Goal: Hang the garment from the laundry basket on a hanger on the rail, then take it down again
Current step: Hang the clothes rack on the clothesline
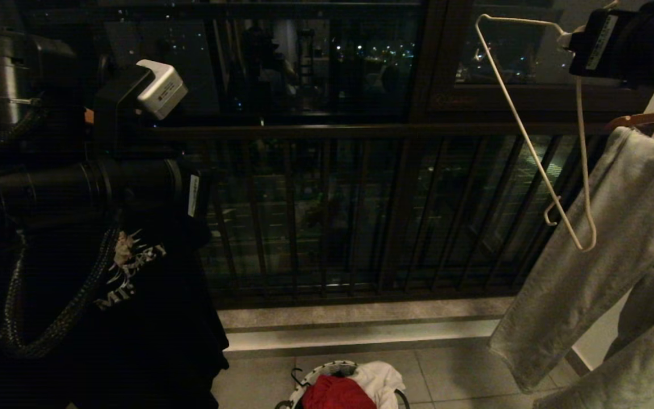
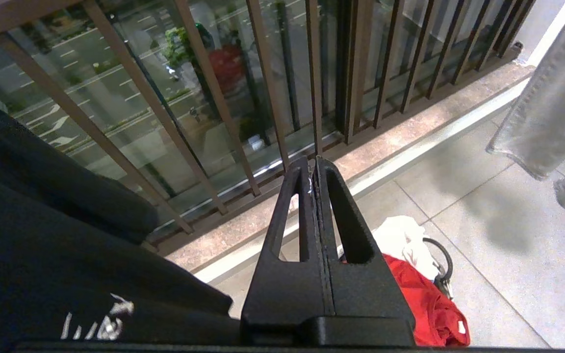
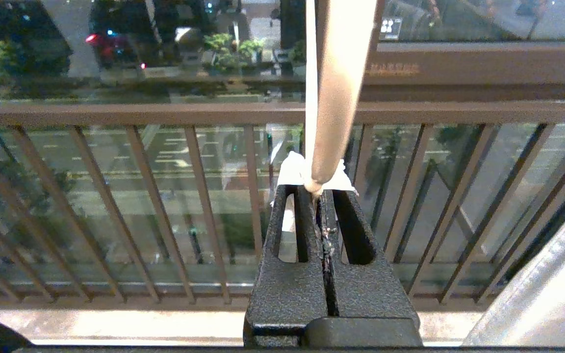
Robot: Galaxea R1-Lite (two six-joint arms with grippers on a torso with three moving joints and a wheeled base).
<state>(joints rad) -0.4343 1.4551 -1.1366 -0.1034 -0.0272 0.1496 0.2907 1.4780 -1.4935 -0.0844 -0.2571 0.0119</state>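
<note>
The red garment [image 1: 338,393] lies bunched in the laundry basket [image 1: 302,379] on the floor tiles, at the bottom of the head view. It also shows in the left wrist view, garment [image 2: 424,299], below and beyond my left gripper [image 2: 314,164], which is shut on nothing and held high in the air. At the upper right, my right gripper [image 1: 570,41] is shut on the white wire hanger [image 1: 523,130]. The hanger dangles with its hook [image 1: 551,216] at the upper end. Its wire [image 3: 336,98] rises from the right gripper's [image 3: 318,193] tips, beside a scrap of white tape [image 3: 292,171]. The rail is out of view.
A white cloth [image 1: 381,378] shares the basket. A black printed T-shirt [image 1: 134,318] hangs at the left under my left arm. Grey trousers [image 1: 616,244] hang at the right from a wooden hanger [image 1: 645,118]. The balcony railing [image 1: 304,132] with its bars runs across ahead.
</note>
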